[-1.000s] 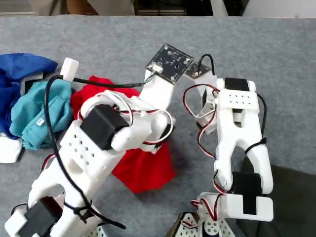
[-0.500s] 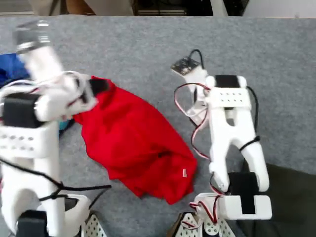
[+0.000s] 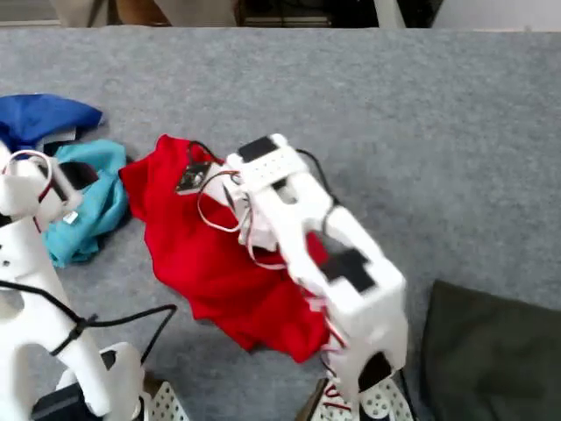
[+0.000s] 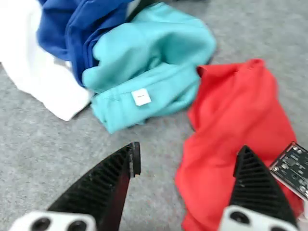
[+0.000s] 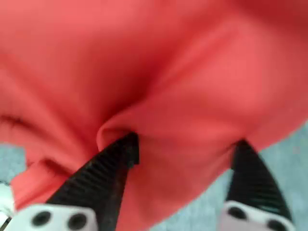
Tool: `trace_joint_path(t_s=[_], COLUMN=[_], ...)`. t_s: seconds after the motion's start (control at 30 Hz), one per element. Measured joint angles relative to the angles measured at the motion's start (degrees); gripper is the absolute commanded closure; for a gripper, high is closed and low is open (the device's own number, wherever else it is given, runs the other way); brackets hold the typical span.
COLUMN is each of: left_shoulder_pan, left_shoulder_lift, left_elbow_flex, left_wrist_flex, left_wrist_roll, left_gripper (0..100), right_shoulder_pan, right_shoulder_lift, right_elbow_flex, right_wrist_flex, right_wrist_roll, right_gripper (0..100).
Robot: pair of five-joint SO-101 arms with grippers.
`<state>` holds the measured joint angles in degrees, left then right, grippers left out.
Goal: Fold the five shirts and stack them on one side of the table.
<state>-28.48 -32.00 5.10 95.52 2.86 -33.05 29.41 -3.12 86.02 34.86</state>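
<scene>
A grey, carpet-like bench (image 3: 456,123) stretched across the overhead view. Nearest the camera, in the lower right corner, lay a dark garment (image 3: 491,351), flat and well apart from the other clothes. At the lower left stood the white left arm (image 3: 35,298), upright, with a black cable looping from it. From the bottom centre the right arm (image 3: 333,272) leaned toward the upper left, across a crumpled red shirt (image 3: 184,263) in the middle-left of the frame.

In its own wrist view the right hand (image 5: 186,144) was spread wide. Its two black ribbed fingers (image 5: 113,163) were set against the red cloth with a raised fold beside one tip, and nothing was clamped. The left hand (image 4: 188,151), seen from its own wrist, was likewise wide open and held nothing. It hung above the bench, with the red shirt's edge beside one finger.

Farther off, a teal shirt (image 3: 96,206) lay bunched, touching the red shirt's upper left corner. Beyond it, at the far left of the frame, a blue shirt (image 3: 48,118) was heaped against the teal one. The left wrist view showed a white shirt (image 4: 33,72) lying partly under the blue. All four lay loose and rumpled.
</scene>
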Motion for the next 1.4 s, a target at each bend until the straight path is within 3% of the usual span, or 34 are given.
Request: trace_joint_path(t_s=[0.07,0.33,0.47,0.67,0.8,0.97,1.17,1.4], left_shoulder_pan=[-2.02,-5.19,-5.01,-0.44,3.87,8.26,8.97,8.88], left_shoulder_lift=[0.00,0.00,0.00,0.09,0.09,0.09,1.76,15.30], left_elbow_flex=[2.64,14.68,20.22,21.01,23.38,31.65,41.93,40.00], left_wrist_flex=[-2.29,-16.26,-21.36,-22.33,-23.30,-33.14,-49.49,-54.86], left_wrist_roll=[0.09,0.00,0.00,0.09,0.00,0.00,0.00,0.00], left_gripper=[69,69,69,69,69,77,78,82], right_shoulder_pan=[0.26,6.33,10.20,16.26,22.33,29.27,31.82,31.82], right_shoulder_lift=[5.63,17.32,18.20,21.71,21.71,22.33,22.33,22.33], right_elbow_flex=[-6.15,-25.85,-33.58,-35.69,-39.38,-40.88,-41.41,-41.41], right_wrist_flex=[1.32,4.57,1.23,-13.71,-15.91,-18.02,-18.20,-18.20], right_wrist_roll=[-0.18,-6.77,-8.97,-18.81,-24.70,-30.07,-33.32,-33.58], right_gripper=[98.9,97.7,97.7,97.5,97.5,97.4,97.4,97.4])
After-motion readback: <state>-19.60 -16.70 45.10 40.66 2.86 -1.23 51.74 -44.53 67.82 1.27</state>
